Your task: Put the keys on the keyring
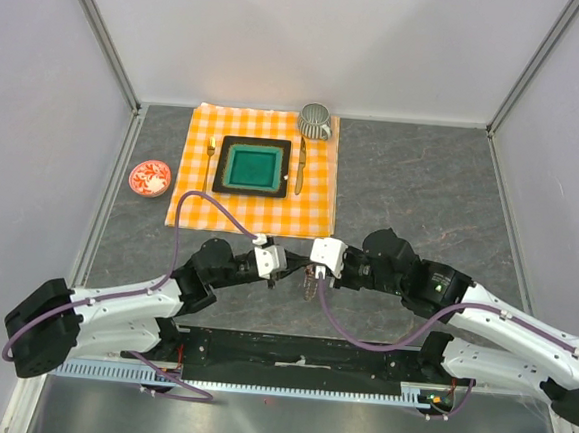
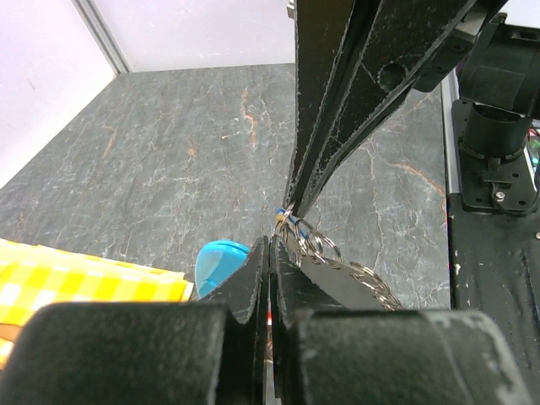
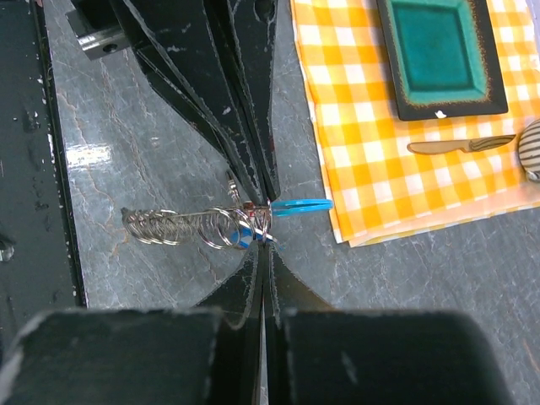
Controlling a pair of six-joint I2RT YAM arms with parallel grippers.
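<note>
We've got both hands clenched, tips nearly touching: right hand [image 3: 264, 257] pinching the keyring [image 3: 169, 226], left hand [image 3: 268, 194] gripping the blue-tagged key [image 3: 302, 205].

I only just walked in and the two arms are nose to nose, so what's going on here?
Both arms meet over the table, tip to tip. The left gripper is shut on the blue-tagged key; the right gripper is shut on the keyring, whose silvery chain hangs loose. Whether the key is threaded on yet cannot be told.
</note>
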